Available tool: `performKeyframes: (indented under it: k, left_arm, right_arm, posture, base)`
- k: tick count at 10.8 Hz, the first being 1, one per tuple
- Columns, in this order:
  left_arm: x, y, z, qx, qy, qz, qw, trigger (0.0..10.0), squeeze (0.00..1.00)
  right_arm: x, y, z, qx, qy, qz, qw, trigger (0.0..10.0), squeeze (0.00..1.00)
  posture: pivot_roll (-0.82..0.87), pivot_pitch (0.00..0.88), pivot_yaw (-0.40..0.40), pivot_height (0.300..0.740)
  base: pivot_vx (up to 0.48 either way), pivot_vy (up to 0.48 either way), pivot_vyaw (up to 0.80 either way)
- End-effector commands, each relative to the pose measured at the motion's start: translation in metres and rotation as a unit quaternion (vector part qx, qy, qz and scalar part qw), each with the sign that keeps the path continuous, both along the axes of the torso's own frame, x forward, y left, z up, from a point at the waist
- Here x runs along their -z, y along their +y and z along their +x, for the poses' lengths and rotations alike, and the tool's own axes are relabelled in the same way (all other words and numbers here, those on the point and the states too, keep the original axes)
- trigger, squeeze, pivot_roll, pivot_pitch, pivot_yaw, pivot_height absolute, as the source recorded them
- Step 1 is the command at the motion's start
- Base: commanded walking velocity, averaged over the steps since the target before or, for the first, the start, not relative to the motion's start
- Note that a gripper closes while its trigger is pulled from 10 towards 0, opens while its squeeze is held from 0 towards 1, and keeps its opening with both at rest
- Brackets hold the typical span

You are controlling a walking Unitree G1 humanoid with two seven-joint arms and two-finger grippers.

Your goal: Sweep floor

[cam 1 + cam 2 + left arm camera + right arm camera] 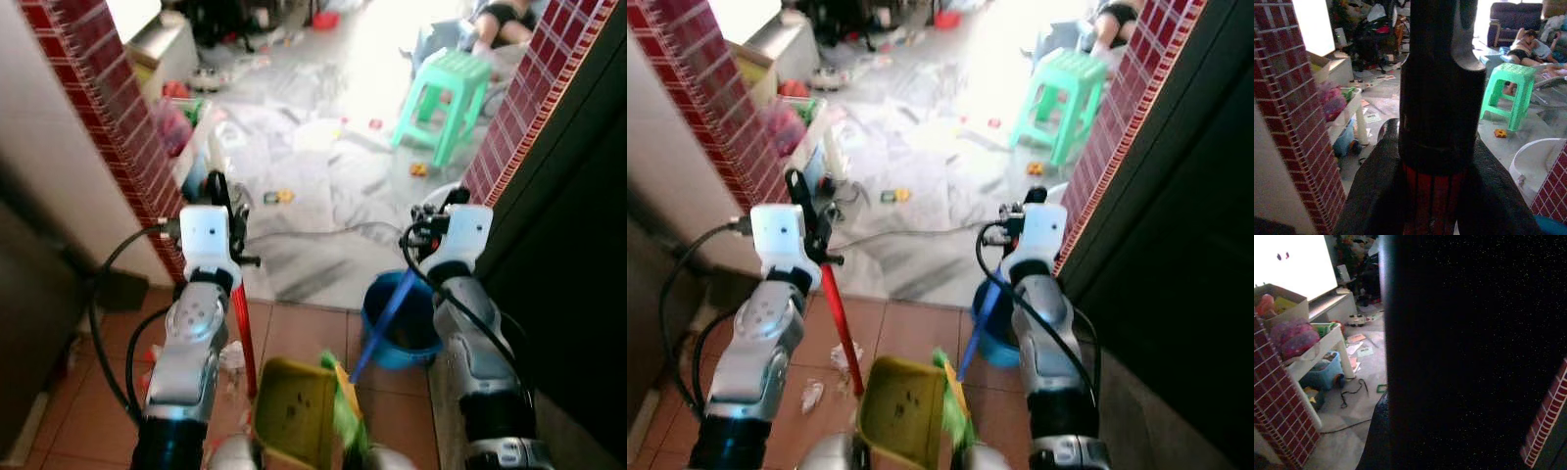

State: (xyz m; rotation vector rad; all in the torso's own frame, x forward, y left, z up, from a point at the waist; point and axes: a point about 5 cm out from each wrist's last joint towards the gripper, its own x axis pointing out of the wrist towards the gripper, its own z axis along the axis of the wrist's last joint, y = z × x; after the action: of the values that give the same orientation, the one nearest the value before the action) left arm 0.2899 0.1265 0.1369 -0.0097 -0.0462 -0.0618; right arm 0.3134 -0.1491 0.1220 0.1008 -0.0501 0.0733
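- The doorway between the red-tiled pillars [118,127] frames everything; beyond it, toward 12 o'clock, the marble floor [313,186] is strewn with toys and papers, and a green stool [446,98] stands at about 1 o'clock. I judge that litter to be the sweeping job ahead.
- The blue bucket [397,333] sits on the terracotta tiles at 4 o'clock, just beside the right arm, against the dark wall.
- The yellow dustpan [906,411] hangs low at 6 o'clock with its mouth up, carried rather than set down, I'd say, so it travels along with me.
- The red handle [838,323] runs on a steep diagonal, upper end at 10 o'clock in the left gripper [803,211], lower end sloping to the dustpan. That gripper is clenched round it; the left wrist view shows dark fingers [1376,196] hugging the red shaft.
- The blue broom handle [382,318] slants from the right gripper [441,211] down to 6 o'clock, green bristles [955,411] by the pan. That gripper is closed round the handle.
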Motion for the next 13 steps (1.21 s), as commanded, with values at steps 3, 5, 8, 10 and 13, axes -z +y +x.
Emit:
performKeyframes:
  k: [3,5,8,10,13]
  left_arm:
    - [-0.012,0.0,0.002,-0.004,-0.021,-0.01,1.0,10.0,0.0]
    - [-0.014,-0.001,0.004,-0.002,-0.022,-0.01,1.0,10.0,0.0]
    - [-0.015,-0.002,0.005,-0.002,-0.024,-0.01,1.0,10.0,0.0]
    - [-0.017,-0.001,0.005,0.0,-0.029,-0.009,1.0,10.0,0.0]
    - [-0.019,-0.001,0.004,-0.006,-0.03,-0.018,0.999,10.0,0.0]
  right_arm:
    - [0.006,0.004,-0.001,-0.007,0.019,0.007,1.0,10.0,0.0]
    - [0.006,0.005,-0.001,-0.008,0.023,0.023,0.999,10.0,0.0]
    - [0.007,0.007,0.0,-0.007,0.028,0.009,1.0,10.0,0.0]
    - [0.002,0.013,0.003,-0.01,0.006,-0.042,0.999,10.0,0.0]
    - [0.003,0.019,0.001,-0.056,0.024,0.002,0.998,10.0,0.0]
  posture:
    - [-0.06,0.0,0.025,0.74]
    - [-0.06,0.0,0.025,0.74]
    - [-0.06,0.0,0.026,0.74]
    - [-0.06,0.0,0.027,0.74]
    - [-0.05,0.0,0.015,0.74]
  base:
    - [-0.301,0.0,0.0]
    - [-0.304,0.0,0.0]
    - [-0.301,0.0,0.0]
    - [-0.152,0.0,0.0]
    - [0.0,0.0,0.0]
